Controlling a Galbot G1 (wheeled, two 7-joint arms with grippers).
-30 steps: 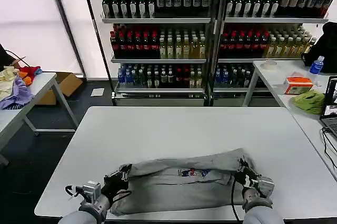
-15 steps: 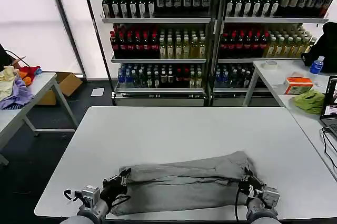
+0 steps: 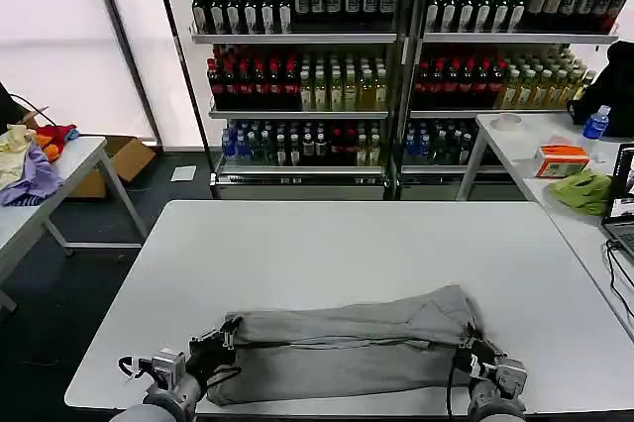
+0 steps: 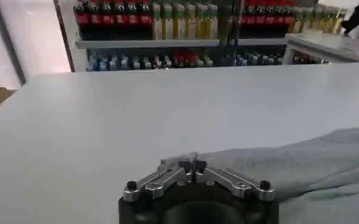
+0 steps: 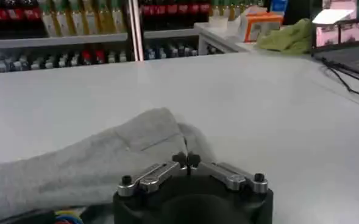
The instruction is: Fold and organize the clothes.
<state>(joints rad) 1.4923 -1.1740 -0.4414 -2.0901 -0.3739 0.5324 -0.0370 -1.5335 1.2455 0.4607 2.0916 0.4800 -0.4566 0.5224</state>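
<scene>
**Pinching both ends of a folded grey T-shirt at the near edge of the surface**

Lying across the near part of the white surface [image 3: 347, 244]: one light grey T-shirt [image 3: 342, 343], folded into a long band running left to right, with a ridge of doubled cloth along its far side and a flatter layer toward the near edge. Chest print partly showing under the fold.

Left hand [image 3: 223, 341] [image 4: 192, 162] down at the band's left end, low over the surface near its front left corner. Fingers pressed together tip to tip, clenched on the T-shirt's edge [image 4: 277, 164]; seen from the wrist, grey cloth spreading away from the closed tips.

Right hand [image 3: 475, 351] [image 5: 187, 160] at the band's right end, near the front edge. Fingertips likewise met, gripping a fold of the T-shirt [image 5: 100, 158], with cloth bunched up just behind the tips.

Behind the surface, shelves of bottles [image 3: 396, 55]. Off to the right, a second table [image 3: 540, 140] carrying a lime-green cloth [image 3: 582, 189] and an orange box [image 3: 561, 158]. Off to the left, a pile of coloured fabrics [image 3: 30, 159].
</scene>
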